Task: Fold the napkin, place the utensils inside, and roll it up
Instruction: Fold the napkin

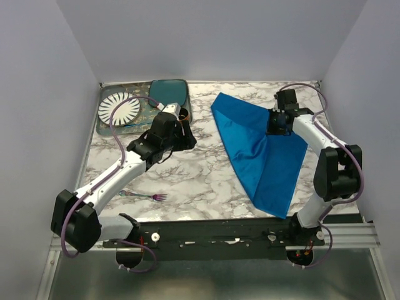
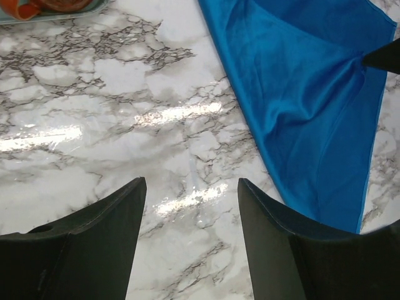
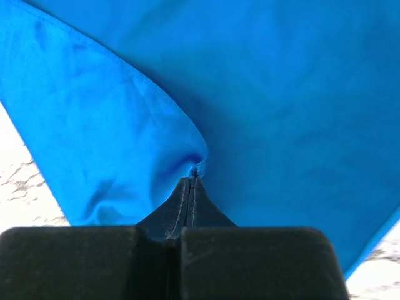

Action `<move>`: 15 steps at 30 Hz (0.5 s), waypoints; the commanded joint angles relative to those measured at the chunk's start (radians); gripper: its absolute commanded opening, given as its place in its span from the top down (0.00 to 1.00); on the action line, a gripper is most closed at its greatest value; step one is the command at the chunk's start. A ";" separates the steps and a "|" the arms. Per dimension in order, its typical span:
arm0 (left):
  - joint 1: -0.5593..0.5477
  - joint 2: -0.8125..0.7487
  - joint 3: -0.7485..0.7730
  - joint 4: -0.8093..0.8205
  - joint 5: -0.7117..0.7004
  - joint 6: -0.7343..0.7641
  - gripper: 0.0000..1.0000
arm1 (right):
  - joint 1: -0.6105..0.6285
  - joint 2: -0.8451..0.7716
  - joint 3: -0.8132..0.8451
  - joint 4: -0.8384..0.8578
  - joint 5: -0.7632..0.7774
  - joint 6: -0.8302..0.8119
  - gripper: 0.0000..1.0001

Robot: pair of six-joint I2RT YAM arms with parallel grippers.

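The bright blue napkin (image 1: pixel 259 150) lies on the marble table at the right, partly folded over itself into a triangle-like shape. My right gripper (image 1: pixel 273 130) is shut on a corner of the napkin (image 3: pixel 195 167) and holds it above the rest of the cloth. My left gripper (image 2: pixel 190 187) is open and empty over bare marble, left of the napkin (image 2: pixel 306 100); in the top view the left gripper (image 1: pixel 187 140) is near the table's middle. The small fork (image 1: pixel 147 196) with purple tines lies near the front edge, beside the left arm.
A tray (image 1: pixel 109 128) at the back left holds a white ribbed plate (image 1: pixel 119 109) and a dark teal rounded-square plate (image 1: pixel 169 94). Grey walls enclose the table on three sides. A metal rail (image 1: pixel 250 234) runs along the front edge.
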 commanded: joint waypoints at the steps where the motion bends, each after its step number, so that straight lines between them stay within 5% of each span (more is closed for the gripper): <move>1: -0.015 0.032 0.037 0.057 0.046 -0.004 0.31 | -0.075 0.055 0.048 0.016 -0.019 -0.071 0.99; 15: -0.020 0.066 0.071 0.067 0.072 0.041 0.21 | -0.238 0.165 0.167 -0.005 0.084 -0.161 0.99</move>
